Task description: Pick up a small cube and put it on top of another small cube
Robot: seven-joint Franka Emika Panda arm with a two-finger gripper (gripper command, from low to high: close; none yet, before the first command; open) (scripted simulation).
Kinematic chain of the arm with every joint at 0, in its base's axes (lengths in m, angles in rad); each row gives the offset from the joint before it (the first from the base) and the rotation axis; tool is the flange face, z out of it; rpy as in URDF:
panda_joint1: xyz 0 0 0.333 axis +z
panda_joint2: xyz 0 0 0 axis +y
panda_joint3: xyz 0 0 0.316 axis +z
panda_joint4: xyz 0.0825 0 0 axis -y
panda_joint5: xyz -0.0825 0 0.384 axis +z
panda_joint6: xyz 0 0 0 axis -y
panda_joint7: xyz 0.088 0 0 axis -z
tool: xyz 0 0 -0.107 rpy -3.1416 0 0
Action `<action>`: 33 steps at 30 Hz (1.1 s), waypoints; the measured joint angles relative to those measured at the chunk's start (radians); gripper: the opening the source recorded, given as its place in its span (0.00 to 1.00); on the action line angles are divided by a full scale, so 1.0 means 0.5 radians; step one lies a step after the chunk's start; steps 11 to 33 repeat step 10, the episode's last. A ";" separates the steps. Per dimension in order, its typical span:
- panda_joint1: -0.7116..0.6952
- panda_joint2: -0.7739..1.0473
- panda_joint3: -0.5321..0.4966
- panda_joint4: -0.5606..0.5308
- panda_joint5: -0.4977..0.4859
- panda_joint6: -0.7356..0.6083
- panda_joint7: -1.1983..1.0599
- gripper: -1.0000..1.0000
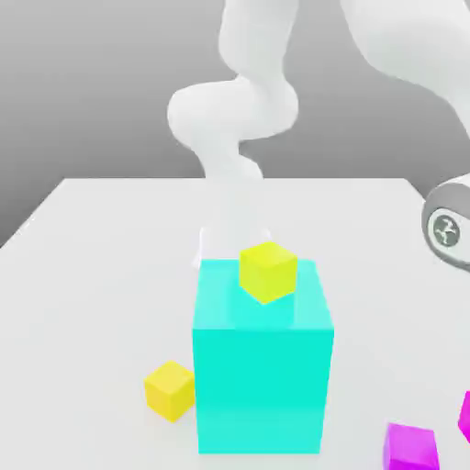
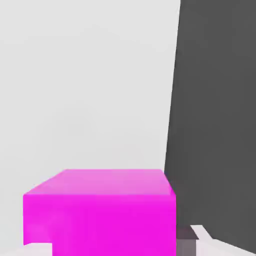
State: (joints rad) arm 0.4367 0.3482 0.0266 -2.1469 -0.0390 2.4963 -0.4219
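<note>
In the hand view a magenta small cube (image 2: 100, 210) sits close up between my gripper (image 2: 120, 248), whose pale fingertips (image 2: 204, 236) press against its sides. The gripper is shut on this cube, which is held up off the white table (image 2: 85, 85). The exterior view has a magenta cube (image 1: 411, 447) at the front right and a second one (image 1: 464, 415) cut by the exterior view's right edge; I cannot tell which is the gripped one. A yellow small cube (image 1: 267, 271) lies on top of the big cyan block (image 1: 262, 367). A second yellow cube (image 1: 170, 389) rests on the table to the block's left.
The white arm (image 1: 234, 119) rises behind the cyan block and bends out past the exterior view's right, where its wrist (image 1: 448, 229) shows. The table's edge (image 2: 170, 125) runs close beside the gripped cube, with dark ground beyond it.
</note>
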 joint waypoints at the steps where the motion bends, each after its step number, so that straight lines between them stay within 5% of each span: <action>1: -0.030 -0.070 -0.008 -0.072 0.019 0.001 -0.074 0.00; 6: -0.106 0.013 -0.006 -0.205 0.046 0.213 -0.213 0.00; 7: -0.107 0.059 -0.008 -0.206 0.045 0.259 -0.214 1.00; 33: -0.107 0.059 -0.008 -0.206 0.045 0.259 -0.214 1.00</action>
